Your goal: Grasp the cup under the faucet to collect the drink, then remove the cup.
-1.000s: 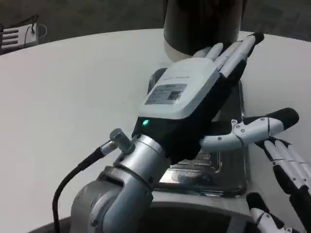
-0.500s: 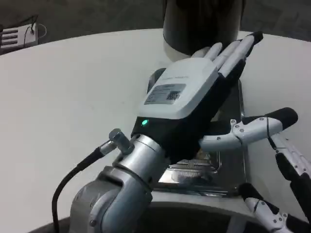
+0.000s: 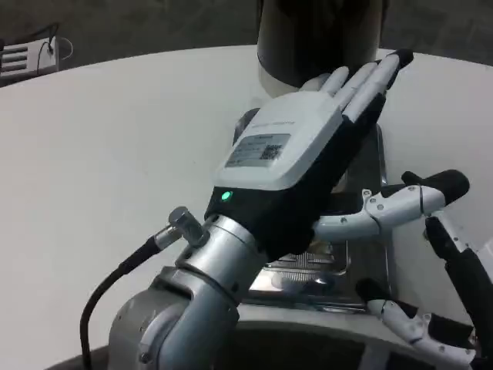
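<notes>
The left hand [image 3: 296,146] reaches forward over the metal drip tray [image 3: 368,266], fingers straight and together, thumb out to the side, holding nothing, its fingertips at the dark dispenser body [image 3: 320,35]. The right hand [image 3: 443,285] moves in toward the tray's right edge, fingers apart and empty. The cup is hidden behind the left hand. The white bench [image 3: 115,146] spreads around; a dark floor lies beyond.

The left hand [image 3: 296,150] has a white back with a grey label and a small green light. Its forearm [image 3: 192,301] is silver metal with a black cable. The right hand [image 3: 439,270] has white and black fingers.
</notes>
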Robot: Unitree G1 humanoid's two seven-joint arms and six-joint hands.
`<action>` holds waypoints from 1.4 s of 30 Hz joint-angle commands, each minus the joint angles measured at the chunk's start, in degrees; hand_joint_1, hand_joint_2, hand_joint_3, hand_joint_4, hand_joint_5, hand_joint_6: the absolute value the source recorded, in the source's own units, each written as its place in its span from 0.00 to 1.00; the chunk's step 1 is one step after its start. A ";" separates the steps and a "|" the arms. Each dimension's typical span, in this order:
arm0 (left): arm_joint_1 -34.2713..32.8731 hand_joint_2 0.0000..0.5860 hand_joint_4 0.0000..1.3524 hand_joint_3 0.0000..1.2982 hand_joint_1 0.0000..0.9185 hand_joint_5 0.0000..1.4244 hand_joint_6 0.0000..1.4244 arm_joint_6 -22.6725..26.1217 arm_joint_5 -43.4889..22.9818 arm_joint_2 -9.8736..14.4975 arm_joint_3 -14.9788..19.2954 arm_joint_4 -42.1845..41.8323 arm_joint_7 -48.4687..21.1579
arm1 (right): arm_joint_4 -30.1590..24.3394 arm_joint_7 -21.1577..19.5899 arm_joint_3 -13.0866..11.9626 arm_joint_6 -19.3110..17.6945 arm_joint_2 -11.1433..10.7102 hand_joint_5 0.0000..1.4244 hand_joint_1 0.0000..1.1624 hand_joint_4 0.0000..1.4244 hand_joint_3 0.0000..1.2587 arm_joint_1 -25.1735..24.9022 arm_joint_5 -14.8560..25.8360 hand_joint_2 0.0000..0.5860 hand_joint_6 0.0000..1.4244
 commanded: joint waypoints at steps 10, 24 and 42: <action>1.88 0.25 0.00 0.01 0.00 0.04 0.01 -0.45 0.39 0.63 -0.10 -1.19 -0.83 | 3.35 -0.24 1.83 2.22 1.67 0.05 0.53 0.03 0.00 -4.67 2.47 0.42 0.13; 6.32 0.28 0.00 0.01 0.00 0.03 0.01 -3.59 0.21 -0.89 1.92 -3.76 7.85 | 6.32 -0.58 3.32 2.97 2.26 0.05 0.54 0.02 0.00 -8.24 2.15 0.42 0.12; 30.79 0.31 0.00 0.00 0.00 0.00 0.00 -10.48 5.12 -3.67 7.42 -13.27 26.21 | 8.75 0.17 3.88 3.59 1.81 0.05 0.53 0.03 0.00 -11.13 3.27 0.43 0.12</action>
